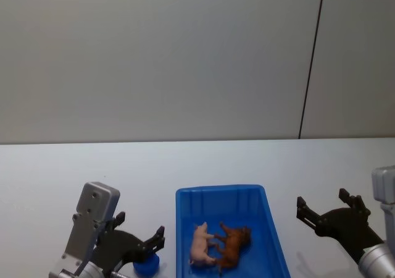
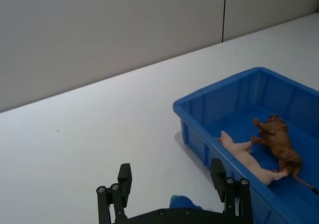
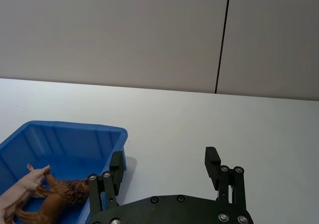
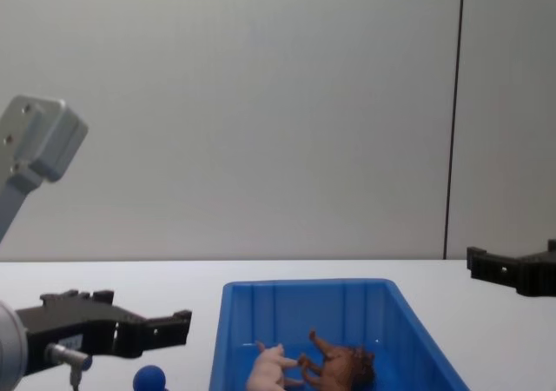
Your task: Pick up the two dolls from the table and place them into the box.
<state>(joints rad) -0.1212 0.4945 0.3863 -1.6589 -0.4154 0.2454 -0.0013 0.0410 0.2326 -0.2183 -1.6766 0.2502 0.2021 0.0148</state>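
Both dolls lie on their sides inside the blue box, touching each other: the pale pink doll on the left and the reddish-brown shaggy doll on the right. The wrist views show them too, the pink doll beside the brown doll, and the brown doll against the pink doll. My left gripper hovers open just left of the box, holding nothing. My right gripper hovers open to the right of the box, also holding nothing.
A small blue ball rests on the white table under my left gripper, close to the box's left wall. Open tabletop lies beyond the box up to the grey wall.
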